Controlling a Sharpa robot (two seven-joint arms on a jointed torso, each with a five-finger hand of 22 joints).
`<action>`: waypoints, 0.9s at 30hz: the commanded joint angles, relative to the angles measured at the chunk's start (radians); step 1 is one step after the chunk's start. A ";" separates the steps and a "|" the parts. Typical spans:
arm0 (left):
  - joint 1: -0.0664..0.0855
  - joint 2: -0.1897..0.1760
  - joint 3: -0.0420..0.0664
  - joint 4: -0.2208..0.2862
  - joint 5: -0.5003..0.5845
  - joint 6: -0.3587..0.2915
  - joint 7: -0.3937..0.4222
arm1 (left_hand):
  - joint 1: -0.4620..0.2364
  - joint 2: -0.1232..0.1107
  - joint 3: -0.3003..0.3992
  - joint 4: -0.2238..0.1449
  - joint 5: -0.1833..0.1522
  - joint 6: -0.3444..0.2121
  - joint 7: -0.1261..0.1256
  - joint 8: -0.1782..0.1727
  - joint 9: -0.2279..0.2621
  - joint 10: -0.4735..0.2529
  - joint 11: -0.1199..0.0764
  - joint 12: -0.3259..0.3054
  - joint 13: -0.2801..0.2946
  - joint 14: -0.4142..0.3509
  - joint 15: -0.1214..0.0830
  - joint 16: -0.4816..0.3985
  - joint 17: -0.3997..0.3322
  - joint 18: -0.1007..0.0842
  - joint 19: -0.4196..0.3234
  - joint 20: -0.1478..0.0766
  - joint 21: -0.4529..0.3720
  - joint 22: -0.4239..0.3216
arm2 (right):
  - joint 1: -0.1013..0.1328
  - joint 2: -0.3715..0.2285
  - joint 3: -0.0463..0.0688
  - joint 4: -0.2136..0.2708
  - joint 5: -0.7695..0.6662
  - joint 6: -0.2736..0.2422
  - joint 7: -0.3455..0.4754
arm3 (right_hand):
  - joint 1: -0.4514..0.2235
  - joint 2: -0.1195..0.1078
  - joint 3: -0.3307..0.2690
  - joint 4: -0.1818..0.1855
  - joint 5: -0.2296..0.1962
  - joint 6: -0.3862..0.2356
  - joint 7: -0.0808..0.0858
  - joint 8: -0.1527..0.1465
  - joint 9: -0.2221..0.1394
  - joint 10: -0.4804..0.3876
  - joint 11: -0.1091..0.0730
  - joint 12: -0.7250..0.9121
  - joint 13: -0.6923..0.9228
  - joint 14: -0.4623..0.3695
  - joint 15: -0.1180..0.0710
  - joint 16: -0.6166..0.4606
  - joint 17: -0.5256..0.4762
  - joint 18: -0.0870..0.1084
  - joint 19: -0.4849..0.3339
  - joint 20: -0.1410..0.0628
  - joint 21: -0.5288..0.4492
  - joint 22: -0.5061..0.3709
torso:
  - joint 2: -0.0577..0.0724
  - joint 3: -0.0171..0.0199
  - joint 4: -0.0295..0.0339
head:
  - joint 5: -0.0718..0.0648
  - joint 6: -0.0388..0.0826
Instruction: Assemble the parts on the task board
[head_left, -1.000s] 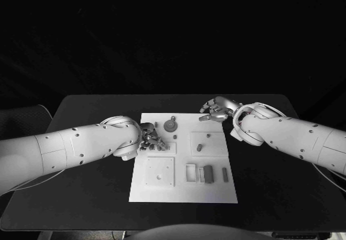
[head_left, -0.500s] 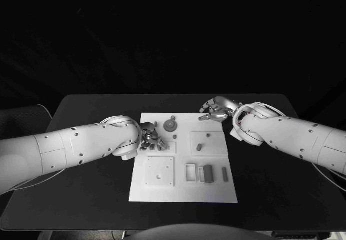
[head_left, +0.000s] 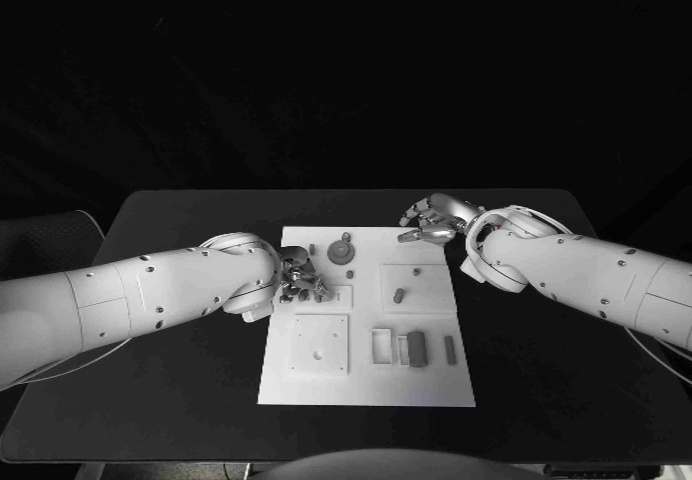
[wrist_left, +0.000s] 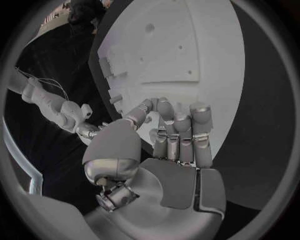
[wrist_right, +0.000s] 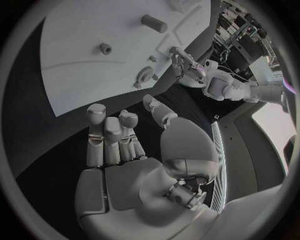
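The white task board (head_left: 368, 375) lies in the middle of the black table (head_left: 173, 400), its long side running from twelve to six o'clock. The left hand (head_left: 302, 277) is down over the board's nine o'clock edge, fingers (wrist_left: 179, 131) curled close together toward the thumb; something small may sit behind the fingertips there, but from here I cannot tell whether they hold a part or nothing at all. The right hand (head_left: 434, 222) hovers at about one o'clock, just off the board's far corner, fingers (wrist_right: 107, 135) loosely bent and apart, holding nothing. On the board, a round grey part with a knob (head_left: 342, 250) sits near twelve o'clock, between the two hands. A short grey peg (head_left: 397, 295) stands in the raised square block at about two o'clock from the board's middle. Toward five o'clock a dark rectangular part (head_left: 415, 348) rests in a small tray, with a slim grey bar (head_left: 450, 347) just beside it nearer the right edge. A square plate with small holes (head_left: 319, 345) occupies the seven o'clock area, flat on the board.
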 joint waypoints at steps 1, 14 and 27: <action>-0.002 0.003 -0.001 0.002 0.012 -0.023 0.017 | 0.062 0.055 0.026 -0.016 0.018 -0.011 0.005 -0.003 0.002 0.003 0.007 0.007 0.000 -0.003 -0.002 0.006 -0.002 0.089 0.003 0.004 0.005 0.016 | 0.000 0.000 0.000 0.001 -0.005 0.013 0.005 | -0.012 -0.002 0.000 0.008 0.005 0.003 0.008 0.005 -0.001 -0.008 0.001 0.006 -0.001 -0.002 -0.004 0.005 -0.001 0.068 0.000 -0.004 -0.004 0.005 | 0.000 0.0001 0.0000 | 0.000 0.001; -0.002 0.004 -0.001 0.001 0.020 -0.044 0.024 | 0.066 0.063 0.035 -0.018 0.033 -0.007 0.004 0.004 0.010 0.004 0.006 0.010 0.001 -0.001 -0.003 0.008 -0.002 0.089 0.004 0.005 0.008 0.017 | 0.000 0.000 0.000 0.001 -0.005 0.015 0.006 | -0.014 -0.002 -0.001 0.010 0.005 0.002 0.008 0.005 -0.001 -0.008 0.001 0.007 -0.002 -0.002 -0.004 0.005 -0.001 0.068 0.001 -0.004 -0.004 0.005 | 0.000 0.0002 0.0001 | 0.001 0.002; -0.002 -0.001 0.000 0.004 0.018 -0.062 0.023 | 0.070 0.059 0.040 -0.025 0.039 -0.008 0.002 0.008 0.019 0.006 0.004 0.012 0.000 0.002 -0.004 0.009 -0.003 0.090 0.005 0.004 0.010 0.017 | -0.001 0.001 0.000 -0.001 -0.005 0.015 0.006 | -0.016 -0.003 -0.001 0.011 0.005 0.002 0.008 0.005 -0.001 -0.008 0.001 0.007 -0.002 -0.001 -0.004 0.006 -0.001 0.068 0.001 -0.005 -0.004 0.006 | 0.000 0.0000 0.0007 | -0.001 0.002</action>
